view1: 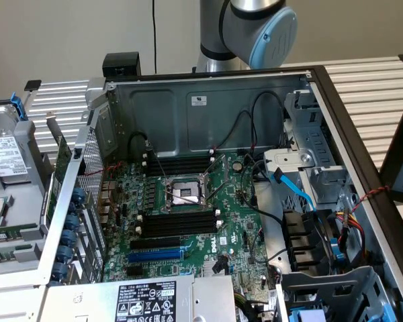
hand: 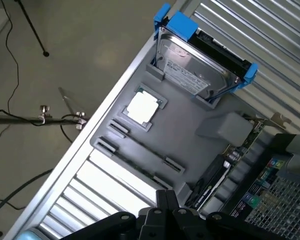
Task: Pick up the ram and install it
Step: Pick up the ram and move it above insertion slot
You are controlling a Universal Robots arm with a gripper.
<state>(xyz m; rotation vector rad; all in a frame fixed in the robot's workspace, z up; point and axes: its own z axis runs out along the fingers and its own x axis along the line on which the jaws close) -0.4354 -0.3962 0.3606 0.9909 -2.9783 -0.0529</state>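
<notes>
The black robot hand (hand: 166, 194) is hovering with its fingers pressed together, gripping nothing, above the grey moulded tray (hand: 190, 120) that is resting on the slatted metal table (hand: 105, 187). The long, narrow green ram stick (hand: 140, 153) is sitting on edge in that tray, beside the square silver processor chip (hand: 141, 107).

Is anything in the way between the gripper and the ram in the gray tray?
Nothing visible. In the wrist view, only bare surface of the gray tray lies between the gripper and the ram, which appears to stand on edge in its holder. The hard drive lies beyond it.
</notes>
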